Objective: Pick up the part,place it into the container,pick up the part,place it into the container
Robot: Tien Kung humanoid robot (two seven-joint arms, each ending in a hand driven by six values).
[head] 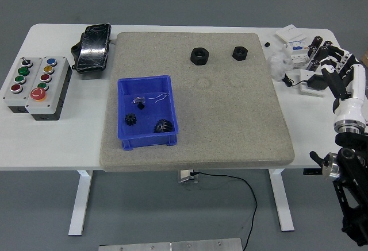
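Two gears [163, 126] lie in the blue bin [146, 82], two black nuts [199, 56] remain on the mat [230, 124]; right hand [332, 67] empty, fingers [317, 53] loosely released.

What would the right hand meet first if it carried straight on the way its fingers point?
The right hand points up-left toward the table's far right corner. First in line looks like the white electrical parts just beyond its fingertips, though its height above them is unclear.

White table [57, 139] under grey mat [230, 119].
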